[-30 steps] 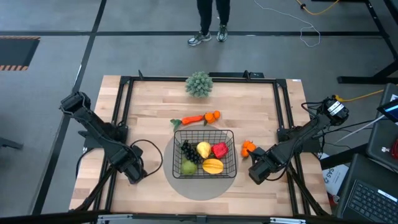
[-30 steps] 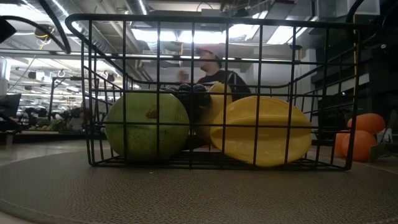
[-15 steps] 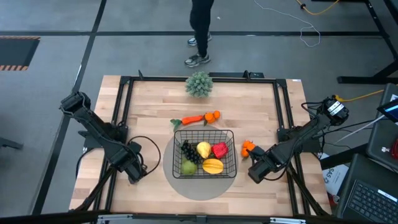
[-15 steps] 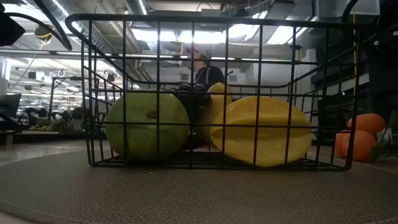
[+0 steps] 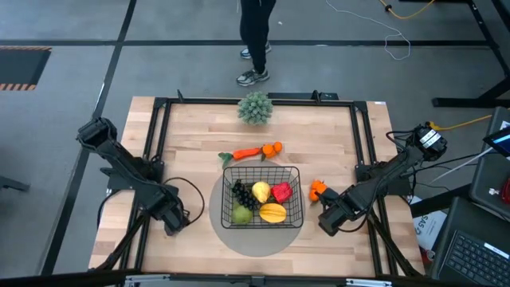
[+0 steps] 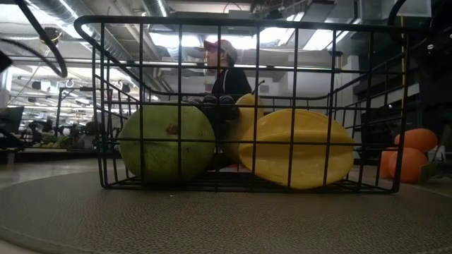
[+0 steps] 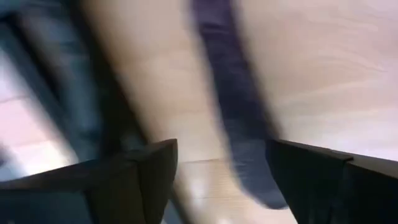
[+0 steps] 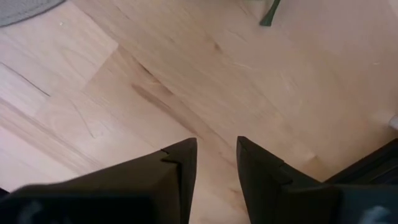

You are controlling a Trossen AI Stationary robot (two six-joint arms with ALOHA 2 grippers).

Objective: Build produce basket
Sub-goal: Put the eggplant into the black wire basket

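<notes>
The black wire basket [image 5: 261,206] stands on a grey round mat [image 5: 256,239] at the table's middle. It holds dark grapes [image 5: 242,195], a yellow pear [image 5: 260,191], a red pepper [image 5: 281,191], a green pear [image 6: 167,143] and a yellow ribbed fruit [image 6: 300,148]. A carrot [image 5: 247,153] and an orange [image 5: 276,147] lie beyond the basket. Two oranges [image 5: 318,190] lie to its right. My left gripper [image 7: 221,155] hovers open over a dark purple eggplant left of the basket. My right gripper [image 8: 216,149] hovers right of the basket, its fingers slightly apart with nothing between them.
A spiky grey-green ball plant [image 5: 255,107] sits at the far edge. A dark purple eggplant lies on the wood under my left gripper. A black frame [image 5: 159,102] runs round the table. A person [image 5: 255,32] stands beyond the far edge.
My left gripper has sunk a little over the wood left of the basket; its dark part at the low view's upper left has dropped lower at the left edge. The person beyond the far edge has stepped sideways. The basket and the produce have kept still.
</notes>
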